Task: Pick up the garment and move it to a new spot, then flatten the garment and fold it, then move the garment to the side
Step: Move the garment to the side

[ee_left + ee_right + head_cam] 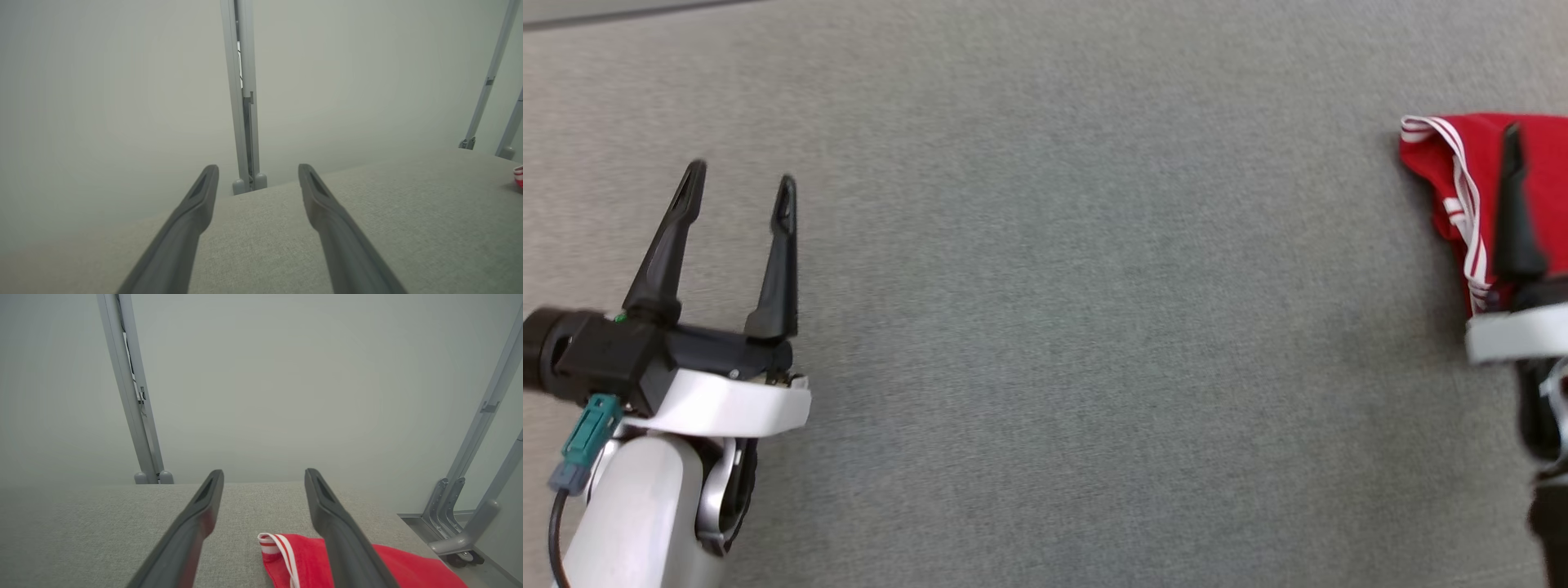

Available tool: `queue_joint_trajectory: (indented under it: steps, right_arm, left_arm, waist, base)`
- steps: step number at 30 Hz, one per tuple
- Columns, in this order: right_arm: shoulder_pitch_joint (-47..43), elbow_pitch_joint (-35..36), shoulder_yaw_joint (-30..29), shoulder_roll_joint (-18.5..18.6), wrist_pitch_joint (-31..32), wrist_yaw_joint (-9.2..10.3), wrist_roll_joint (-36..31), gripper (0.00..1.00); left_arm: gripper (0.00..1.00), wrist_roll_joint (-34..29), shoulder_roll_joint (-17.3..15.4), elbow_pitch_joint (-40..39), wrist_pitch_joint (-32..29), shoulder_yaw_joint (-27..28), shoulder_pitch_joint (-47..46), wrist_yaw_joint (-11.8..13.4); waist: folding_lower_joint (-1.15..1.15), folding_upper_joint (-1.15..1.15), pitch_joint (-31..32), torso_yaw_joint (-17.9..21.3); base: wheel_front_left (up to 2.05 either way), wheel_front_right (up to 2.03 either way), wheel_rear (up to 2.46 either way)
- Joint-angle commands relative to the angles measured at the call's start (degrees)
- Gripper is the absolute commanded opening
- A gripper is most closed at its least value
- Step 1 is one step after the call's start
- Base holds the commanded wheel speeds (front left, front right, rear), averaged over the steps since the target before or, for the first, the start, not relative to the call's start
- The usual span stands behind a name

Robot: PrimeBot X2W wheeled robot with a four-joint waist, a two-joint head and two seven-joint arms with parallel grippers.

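A folded red garment [1429, 159] with white striped trim lies at the far right of the grey fabric-covered table [1045, 286], its visible part running away from the robot and cut off by the head view's edge. The right gripper [263, 473] hangs directly over it, fingers spread wide and holding nothing, one finger crossing above the red cloth; whether it touches is unclear. The left gripper [741, 174], likewise spread and empty, sits well apart on the opposite side, so the right arm looks the likelier one for any further handling.
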State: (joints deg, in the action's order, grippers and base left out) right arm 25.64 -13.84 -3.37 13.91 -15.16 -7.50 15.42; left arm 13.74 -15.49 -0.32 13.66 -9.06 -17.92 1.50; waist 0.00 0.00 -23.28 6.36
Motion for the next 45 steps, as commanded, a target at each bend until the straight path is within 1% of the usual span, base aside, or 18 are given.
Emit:
queue_joint_trajectory:
  steps: [1, 6, 9, 11, 13, 19, 29, 38, 45]
  right_arm:
    - [-2.65, 2.06, 0.57, -1.28, -0.1, 0.01, -0.5, 1.0]
    - [-9.65, 7.29, 2.74, -4.94, -0.11, 0.01, -1.81, 1.0]
    - [-13.06, 8.56, 3.63, -6.38, 0.06, 0.01, -2.36, 1.0]
    - [-15.12, 8.88, 4.41, -6.97, 0.56, 0.01, -2.61, 1.0]
    - [-16.96, 9.18, 4.74, -7.3, 1.02, 0.01, -3.0, 1.0]
    - [-21.69, 10.82, 3.88, -8.13, 2.57, 0.01, -4.05, 1.0]
    - [-27.65, 14.35, 1.83, -9.53, 4.85, 0.01, -5.25, 1.0]
    - [-30.86, 16.68, 1.65, -10.33, 6.91, 0.01, -5.94, 1.0]
    - [-31.2, 17.46, 1.81, -10.67, 7.76, 0.01, -6.12, 1.0]
  left_arm:
    - [1.0, 0.56, 0.07, 0.26, 0.41, 0.75, 1.35, 0.67]
    - [1.0, 2.02, 1.14, 0.95, 1.03, 2.24, 5.42, 1.53]
    - [1.0, 2.74, 1.35, 1.26, 1.19, 3.1, 7.99, 1.65]
    - [1.0, 3.53, 1.91, 1.39, 1.28, 3.32, 9.82, 1.16]
    - [1.0, 3.49, 1.94, 1.2, 1.38, 3.42, 11.4, 0.96]
    - [1.0, 2.58, 2.37, 1.48, 1.43, 2.88, 15.72, 1.47]
    - [1.0, 2.72, 1.96, 2.09, 0.64, 1.94, 19.05, 1.46]
    - [1.0, 3.25, 1.36, 1.56, -1.1, 1.44, 21.12, 1.83]
    - [1.0, 3.48, 0.96, 1.02, -2.13, 1.2, 20.96, 2.18]
  waist:
    - [0.0, 0.0, 2.78, -2.69]
    - [0.0, 0.0, 6.0, -5.09]
    - [0.0, 0.0, 8.07, -5.84]
    - [0.0, 0.0, 9.51, -6.16]
    - [0.0, 0.0, 10.82, -6.4]
    - [0.0, 0.0, 14.05, -7.0]
    - [0.0, 0.0, 18.42, -7.31]
    - [0.0, 0.0, 21.17, -6.67]
    - [0.0, 0.0, 21.57, -6.28]
  base:
    - [0.0, 0.0, 0.0]
    - [0.0, 0.0, 0.0]
    - [0.0, 0.0, 0.0]
    - [0.0, 0.0, 0.0]
    - [0.0, 0.0, 0.0]
    - [0.0, 0.0, 0.0]
    - [0.0, 0.0, 0.0]
    - [0.0, 0.0, 0.0]
    - [0.0, 0.0, 0.0]
